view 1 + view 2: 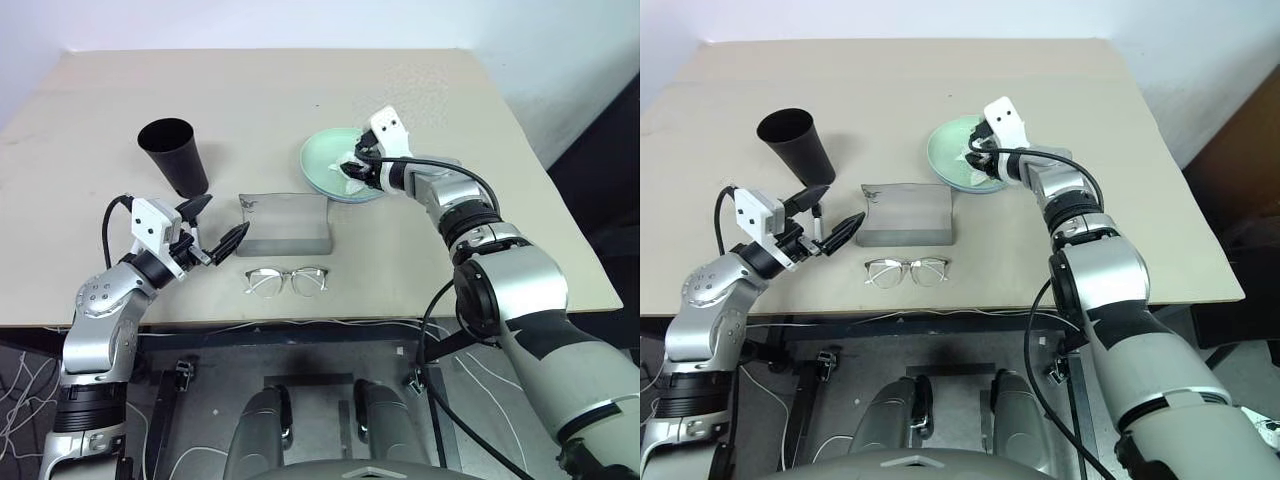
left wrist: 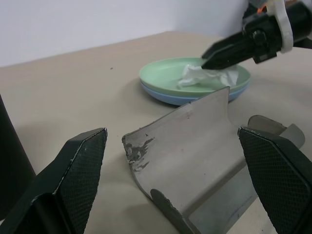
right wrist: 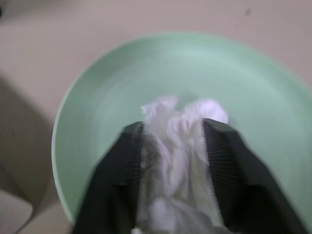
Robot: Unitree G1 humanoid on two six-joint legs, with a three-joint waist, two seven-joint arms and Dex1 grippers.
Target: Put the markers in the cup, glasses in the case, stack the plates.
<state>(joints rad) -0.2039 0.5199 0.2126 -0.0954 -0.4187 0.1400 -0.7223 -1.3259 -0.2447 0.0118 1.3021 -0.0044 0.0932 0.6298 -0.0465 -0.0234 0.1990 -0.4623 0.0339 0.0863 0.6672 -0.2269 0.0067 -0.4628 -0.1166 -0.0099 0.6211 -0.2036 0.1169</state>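
1. The glasses [image 1: 287, 281] lie nearest, flat on the desk [image 1: 90, 120] with lenses up, just to the inner side of the left tool [image 1: 218, 226]. They look light and fragile, with thin wire that would bend; I'd take them at the bridge or one rim corner, gently.
2. The left tool hovers with its two fingers spread wide apart and nothing between them, pointing at the case [image 1: 285, 222].
3. The case sits open just ahead of that tool, lid raised. It looks stiff and light and would probably slide if pushed, so the glasses are better lowered in than shoved.
4. The cup [image 1: 174, 156] stands upright beyond the left tool, on its outer side. It is tall and narrow-based, so likely easy to tip. I cannot make out the markers.
5. Farthest, the plates [image 2: 195, 83] are stacked, green on blue, under the right tool [image 1: 352, 167].
6. The right tool's fingers are part open and opening around the crumpled white tissue [image 3: 178, 146] over the green plate. It is soft, weightless and easily torn, so a loose pinch is enough.
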